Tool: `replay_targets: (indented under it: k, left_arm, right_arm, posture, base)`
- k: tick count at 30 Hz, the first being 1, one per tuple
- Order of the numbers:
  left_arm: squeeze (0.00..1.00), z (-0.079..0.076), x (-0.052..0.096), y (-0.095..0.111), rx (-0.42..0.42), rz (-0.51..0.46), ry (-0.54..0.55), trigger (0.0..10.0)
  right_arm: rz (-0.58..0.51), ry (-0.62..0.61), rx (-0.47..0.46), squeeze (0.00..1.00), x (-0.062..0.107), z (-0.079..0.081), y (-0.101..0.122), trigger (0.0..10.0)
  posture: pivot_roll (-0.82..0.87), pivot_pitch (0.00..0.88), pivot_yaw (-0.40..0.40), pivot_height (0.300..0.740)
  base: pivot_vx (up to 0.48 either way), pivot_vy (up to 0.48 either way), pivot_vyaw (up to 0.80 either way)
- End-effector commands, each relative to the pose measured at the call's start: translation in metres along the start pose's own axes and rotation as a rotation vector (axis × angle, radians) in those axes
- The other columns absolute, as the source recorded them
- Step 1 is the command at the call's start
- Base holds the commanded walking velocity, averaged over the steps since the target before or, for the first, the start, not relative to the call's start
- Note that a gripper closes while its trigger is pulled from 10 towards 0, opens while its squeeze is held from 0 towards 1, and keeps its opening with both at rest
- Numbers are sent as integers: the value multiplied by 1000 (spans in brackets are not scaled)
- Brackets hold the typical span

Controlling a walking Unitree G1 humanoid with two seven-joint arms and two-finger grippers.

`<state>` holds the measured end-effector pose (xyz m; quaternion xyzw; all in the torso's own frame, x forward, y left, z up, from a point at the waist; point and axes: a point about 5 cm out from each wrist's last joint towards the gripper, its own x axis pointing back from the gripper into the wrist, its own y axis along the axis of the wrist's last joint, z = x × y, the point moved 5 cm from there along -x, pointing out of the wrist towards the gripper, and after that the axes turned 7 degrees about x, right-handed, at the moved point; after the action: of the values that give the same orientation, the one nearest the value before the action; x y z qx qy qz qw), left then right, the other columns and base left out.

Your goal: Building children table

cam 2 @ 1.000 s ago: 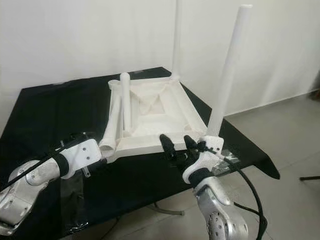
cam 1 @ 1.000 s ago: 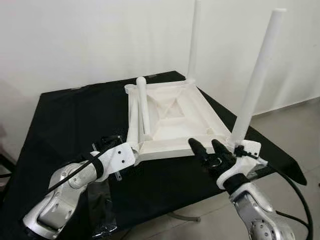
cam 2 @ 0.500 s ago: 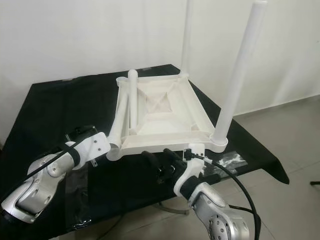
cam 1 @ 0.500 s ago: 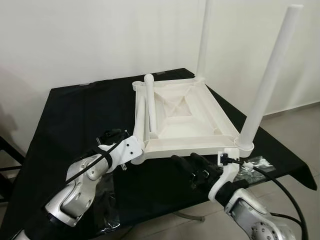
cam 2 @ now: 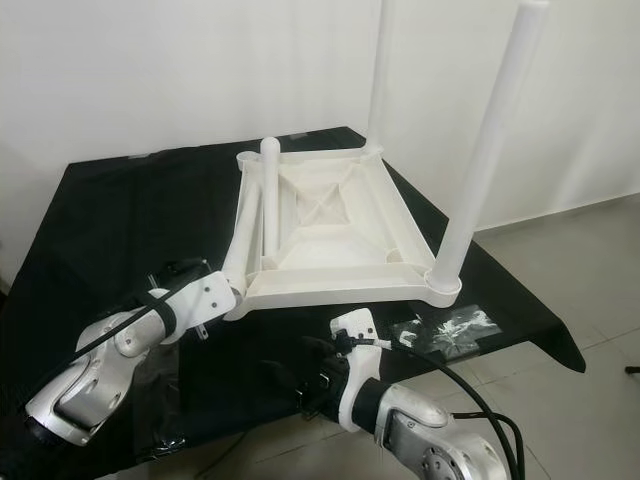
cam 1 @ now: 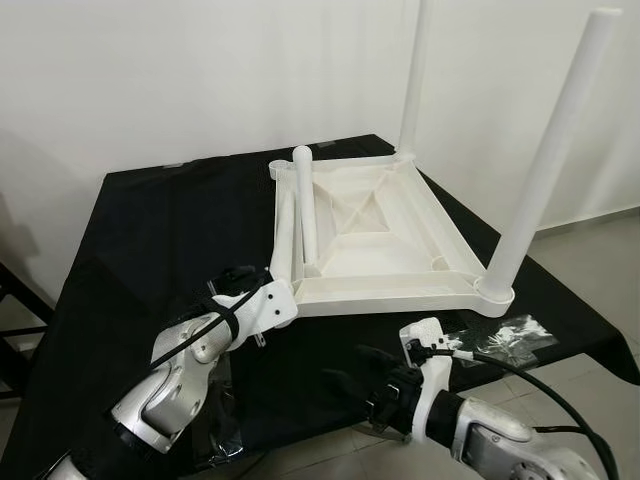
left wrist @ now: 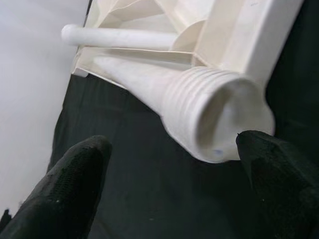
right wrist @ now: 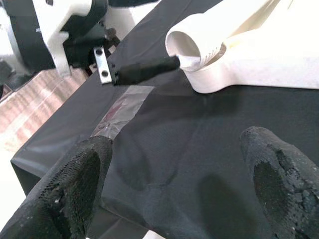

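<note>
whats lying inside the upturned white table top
Two loose white legs lie along the left side of the upside-down table top, side by side. Its ribbed underside is otherwise bare; whatever lies beneath the legs is covered.

The tabletop (cam 1: 390, 250) and its legs (cam 1: 545, 170) look like white plastic, smooth and matt, with a little soft shine. The loose leg (left wrist: 199, 99) has a ribbed end with fine ridges. The surface (cam 1: 150, 230) is covered by black matt cloth with light folds. A clear glossy plastic bag (cam 1: 510, 335) lies on it. The arms (cam 1: 170, 370) are silver metal, slightly shiny. The fingers (right wrist: 79, 184) of the right gripper (right wrist: 174, 194) are black and rough.
</note>
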<state>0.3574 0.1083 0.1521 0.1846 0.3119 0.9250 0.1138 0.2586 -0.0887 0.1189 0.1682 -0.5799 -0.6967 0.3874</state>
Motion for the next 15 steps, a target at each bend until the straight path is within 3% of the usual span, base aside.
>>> replay_targets:
  k: [1,15]
  left_arm:
    - [0,-3,-4,1,-9,-2,-2,10000]
    - [0,2,-23,12,-24,-21,49,10000]
  right_arm:
    - [5,14,-5,0,1,3,0,10000]
    - [0,24,-18,0,0,6,0,10000]
  posture:
    - [-101,19,36,740]
    - [-110,13,47,740]
  base:
    - [0,0,0]
    - [0,0,0]
